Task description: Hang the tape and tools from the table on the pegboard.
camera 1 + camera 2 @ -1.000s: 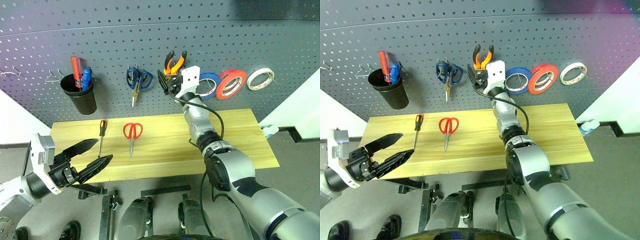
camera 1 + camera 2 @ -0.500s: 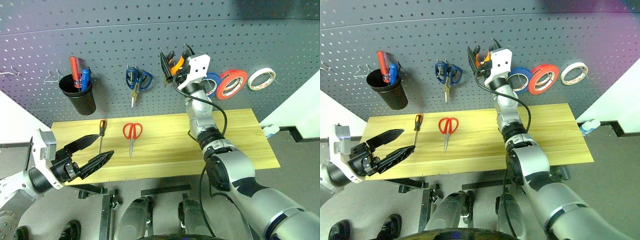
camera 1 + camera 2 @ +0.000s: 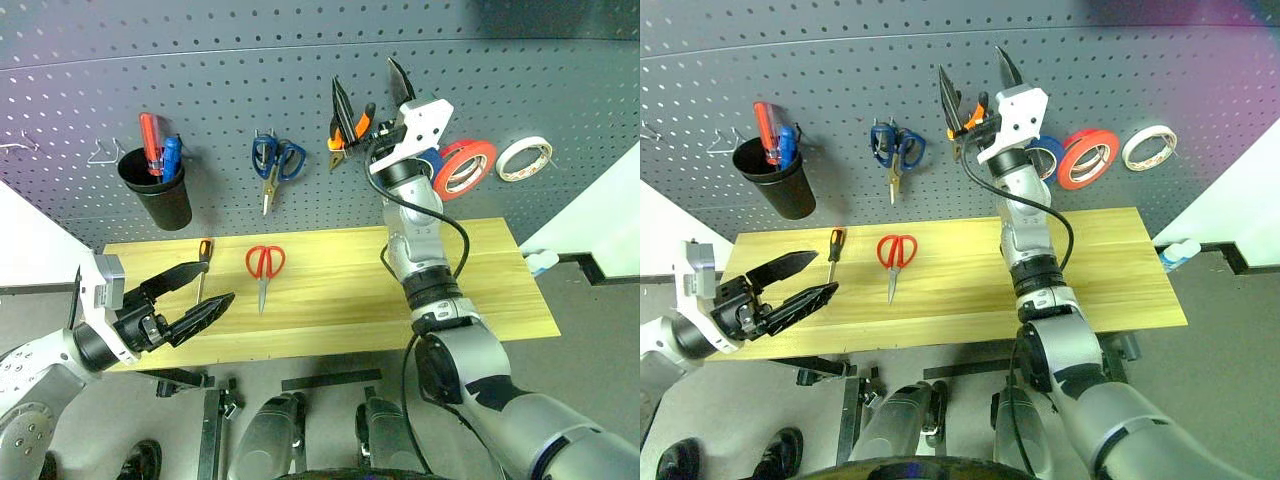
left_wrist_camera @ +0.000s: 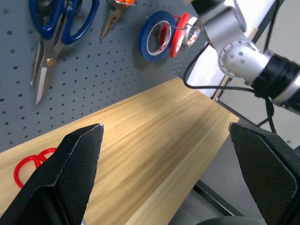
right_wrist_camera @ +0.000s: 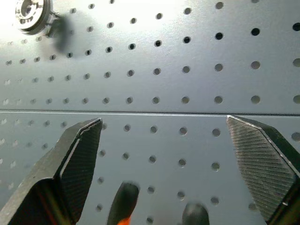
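- Head views: a dark grey pegboard rises behind a light wood table; the right gripper is raised against the board, fingers spread wide with nothing between them, standing either side of the pliers, which hang on the board; the blue tape hangs just beside the arm, partly hidden, next to a red roll and a white roll; blue scissors and a black cup of tools also hang there; the screwdriver and red scissors lie on the table, near each other; the left gripper hovers well above the table's near left edge, fingers apart and empty.
- Left wrist view: two spread black fingers frame the table; the red scissors' handles, blue tape and blue scissors show beyond.
- Right wrist view: spread fingers face the pegboard; the pliers' handle tips lie between them, blurred.
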Robot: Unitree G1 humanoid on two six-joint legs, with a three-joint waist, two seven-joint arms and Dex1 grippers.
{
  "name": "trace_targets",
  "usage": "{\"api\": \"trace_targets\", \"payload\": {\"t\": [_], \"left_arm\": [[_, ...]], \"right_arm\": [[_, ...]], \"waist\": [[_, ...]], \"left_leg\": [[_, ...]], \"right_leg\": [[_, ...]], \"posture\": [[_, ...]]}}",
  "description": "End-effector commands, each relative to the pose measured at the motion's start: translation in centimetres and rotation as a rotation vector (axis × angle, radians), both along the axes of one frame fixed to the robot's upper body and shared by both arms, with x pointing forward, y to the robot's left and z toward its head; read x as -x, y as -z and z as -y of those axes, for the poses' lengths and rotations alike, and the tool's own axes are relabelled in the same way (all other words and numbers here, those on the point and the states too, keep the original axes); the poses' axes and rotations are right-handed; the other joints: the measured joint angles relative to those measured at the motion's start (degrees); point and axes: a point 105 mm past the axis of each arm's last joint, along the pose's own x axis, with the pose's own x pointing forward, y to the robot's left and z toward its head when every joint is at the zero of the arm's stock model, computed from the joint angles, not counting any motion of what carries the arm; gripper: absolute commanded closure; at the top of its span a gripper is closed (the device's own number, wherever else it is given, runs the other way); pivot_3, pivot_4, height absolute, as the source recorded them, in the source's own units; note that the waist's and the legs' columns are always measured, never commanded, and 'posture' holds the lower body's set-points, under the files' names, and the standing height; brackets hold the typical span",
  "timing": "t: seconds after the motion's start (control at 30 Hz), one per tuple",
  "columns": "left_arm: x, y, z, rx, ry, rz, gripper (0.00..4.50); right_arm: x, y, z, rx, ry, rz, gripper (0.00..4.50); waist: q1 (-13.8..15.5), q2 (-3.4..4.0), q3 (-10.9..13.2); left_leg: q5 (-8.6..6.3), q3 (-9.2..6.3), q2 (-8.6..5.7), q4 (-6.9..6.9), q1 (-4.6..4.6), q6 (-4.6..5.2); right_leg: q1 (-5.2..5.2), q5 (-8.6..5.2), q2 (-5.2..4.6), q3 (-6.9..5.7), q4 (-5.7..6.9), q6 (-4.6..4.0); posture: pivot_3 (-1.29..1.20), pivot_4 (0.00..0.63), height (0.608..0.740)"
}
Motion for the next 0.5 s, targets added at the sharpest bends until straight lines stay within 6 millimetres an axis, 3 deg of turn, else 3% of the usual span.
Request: {"api": "trace_targets", "payload": {"t": [0.03, 0.3, 0.5], "left_arm": [[-0.5, -0.4, 0.2, 0.002, 0.011, 0.045, 0.00], [-2.5, 0.0, 0.9, 0.020, 0.036, 0.095, 0.00], [-3.9, 0.3, 1.4, 0.023, 0.051, 0.131, 0.00]], "right_arm": [[1.1, -1.1, 1.2, -0.006, -0.001, 0.028, 0.05], [3.6, -0.1, 2.4, 0.038, -0.031, -0.041, 0.05], [3.8, 1.0, 3.3, 0.060, -0.055, -0.097, 0.05]], "waist": [[0.01, -0.08, -0.05], [-0.37, -0.15, -0.86], [-0.35, -0.44, -3.14]], "left_leg": [[0.00, 0.00, 0.00, 0.01, 0.00, 0.00], [0.04, 0.03, 0.01, 0.00, -0.01, -0.07], [0.07, 0.06, 0.01, 0.10, -0.01, -0.10]], "right_leg": [[0.01, 0.00, 0.00, -0.01, 0.00, 0.00], [0.04, 0.00, 0.06, 0.01, 0.11, 0.01], [0.06, 0.01, 0.07, 0.01, 0.21, 0.01]], "posture": [[0.10, 0.099, 0.723], [0.05, 0.038, 0.723], [0.02, 0.000, 0.723]]}}
